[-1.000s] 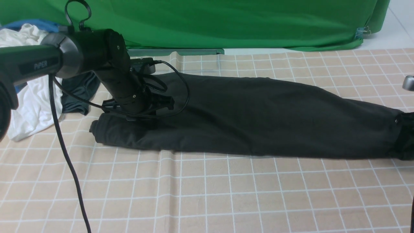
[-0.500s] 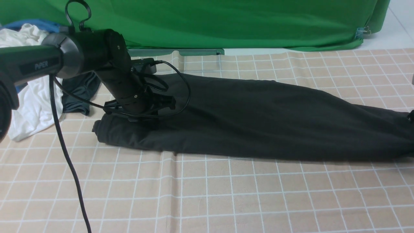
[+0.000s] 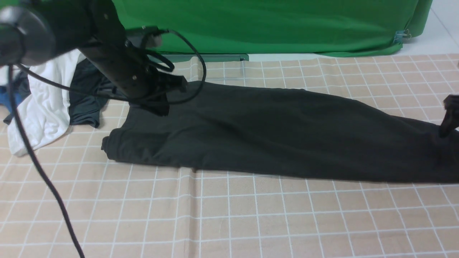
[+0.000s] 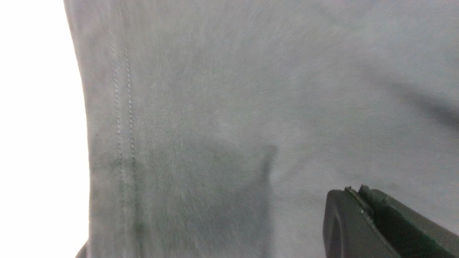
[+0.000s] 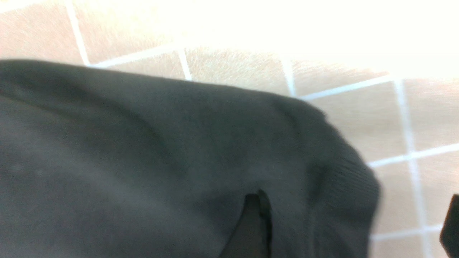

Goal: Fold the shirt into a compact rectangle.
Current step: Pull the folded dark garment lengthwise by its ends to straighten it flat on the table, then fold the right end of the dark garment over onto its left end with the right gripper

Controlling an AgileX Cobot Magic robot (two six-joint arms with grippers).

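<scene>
**A:** Front view first. Where is the shirt?

**B:** The shirt (image 3: 272, 132) lies as one long narrow band on the checked table cover (image 3: 229, 215), reaching from the left gripper (image 3: 161, 102) across to the right gripper (image 3: 450, 116). The left gripper is raised off the table with nothing hanging from it. The band below lies flat on the table, apart from it, so I judge it closed but empty. On the side of that hand away from the other gripper lie a white shirt (image 3: 39, 107) and a dark grey garment (image 3: 86, 104), apart from the band.

**A:** And its wrist view?

**B:** Cloth fills nearly everything beneath the hand, with a double row of hem stitching (image 4: 122, 125) off to one side. The dark finger parts in the corner look pressed together, which fits a closed but empty grip.

**A:** The right wrist view?

**B:** Two fingers (image 5: 251, 229) stand well apart, so that hand is spread wide and grips nothing. The end of the shirt, with a ribbed edge (image 5: 344, 179), lies between them, and one finger touches the cloth.

**A:** So how far along is it?

**B:** Roughly midway, I'd say. The lengthwise folds look done. The crosswise folds, bringing one end over toward the other hand, are left before it becomes a compact rectangle.
</scene>
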